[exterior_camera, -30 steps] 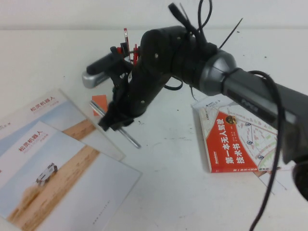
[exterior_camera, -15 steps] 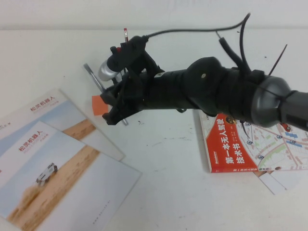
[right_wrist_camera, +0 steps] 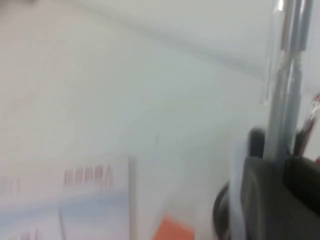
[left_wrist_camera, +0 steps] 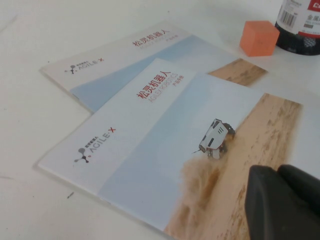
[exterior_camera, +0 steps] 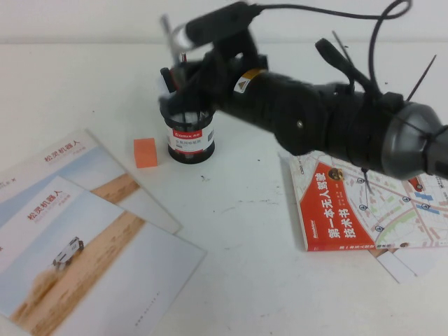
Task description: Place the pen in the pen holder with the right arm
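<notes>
one pen [right_wrist_camera: 282, 90] clamped in right gripper [exterior_camera: 183, 77] jaws above one pen holder [exterior_camera: 190, 133]; left gripper [left_wrist_camera: 282, 202] unclear.

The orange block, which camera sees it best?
The left wrist view: the orange block shows sharp and whole there. The high view shows it whole but smaller; the right wrist view catches only a blurry corner.

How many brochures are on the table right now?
2, overlapping on the robot's left of the table: the far brochure lies partly under the near brochure. Others could be hidden beneath them.
</notes>
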Controlling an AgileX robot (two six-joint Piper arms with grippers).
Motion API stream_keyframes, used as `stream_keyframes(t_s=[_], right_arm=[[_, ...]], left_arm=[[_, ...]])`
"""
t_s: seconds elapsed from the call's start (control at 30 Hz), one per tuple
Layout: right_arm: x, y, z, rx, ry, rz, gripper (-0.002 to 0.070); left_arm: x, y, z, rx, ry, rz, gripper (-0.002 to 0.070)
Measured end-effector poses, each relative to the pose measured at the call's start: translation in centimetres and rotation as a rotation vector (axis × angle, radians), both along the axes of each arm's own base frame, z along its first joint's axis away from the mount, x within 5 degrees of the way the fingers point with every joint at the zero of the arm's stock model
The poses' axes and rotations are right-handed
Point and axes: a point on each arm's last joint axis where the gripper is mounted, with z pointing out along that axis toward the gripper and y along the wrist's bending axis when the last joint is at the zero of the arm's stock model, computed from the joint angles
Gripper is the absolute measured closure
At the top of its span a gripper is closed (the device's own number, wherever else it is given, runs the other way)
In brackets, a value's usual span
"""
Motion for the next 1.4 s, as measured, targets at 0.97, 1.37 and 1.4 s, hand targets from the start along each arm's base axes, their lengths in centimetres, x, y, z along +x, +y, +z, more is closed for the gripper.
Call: stream_keyframes(t_s=[0.97,1.37,1.4], right_arm=[[6.3,-0.7,-8.3,0.233,-0.22,0.048,0.0266],[3.3,-2.6,-1.0,0.145,-0.29,0.075,0.066],[2.5,-3.1,0.6,0.143,-0.313,0.08,0.0671]], left_arm=[[0.0,0.0,0.0,0.0,0.0,0.0,0.0676],[0.0,0.0,0.0,0.0,0.0,0.0,0.0676],[0.0,0.0,0.0,0.0,0.0,0.0,0.0676]])
